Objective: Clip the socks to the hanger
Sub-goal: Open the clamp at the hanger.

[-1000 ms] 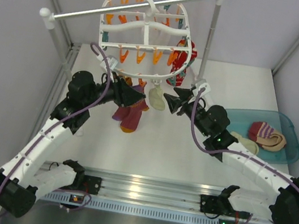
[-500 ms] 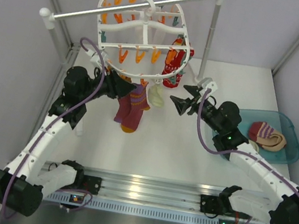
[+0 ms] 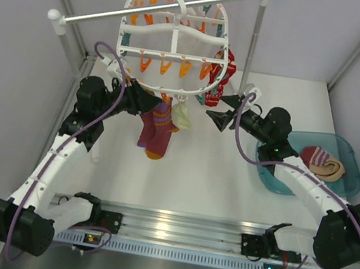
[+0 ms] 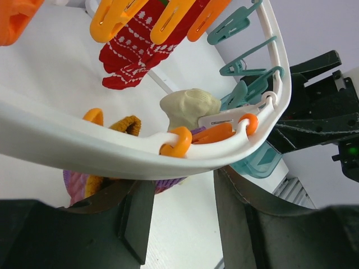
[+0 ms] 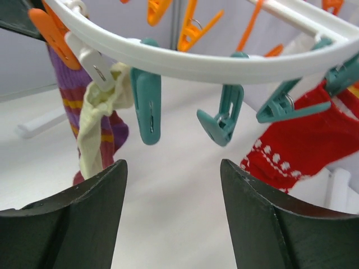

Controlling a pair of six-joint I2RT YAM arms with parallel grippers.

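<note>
The socks (image 3: 320, 163), cream-beige with a red-and-white striped part, lie in the teal tray (image 3: 350, 157) on the right, away from both grippers. The white oval hanger (image 3: 124, 28) hangs from the rail. My left gripper (image 3: 151, 102) is open at the hanger's near rim; in the left wrist view the rim (image 4: 84, 145) crosses just over my parted fingers, with the gripper (image 4: 180, 180) beneath it. My right gripper (image 3: 216, 118) is open and empty, and in its own view (image 5: 174, 168) sits just below the rim (image 5: 196, 64) and its teal clips (image 5: 147, 106).
Maroon-purple socks (image 3: 156, 130) and a small cream sock hang from the hanger's near side, and a red patterned sock from its right side. The metal rail (image 3: 103, 14) on white posts spans the back. Grey walls close both sides.
The hanger is in about the same place. My left gripper has drawn back left along the rim. My right gripper has pulled back slightly to the right.
</note>
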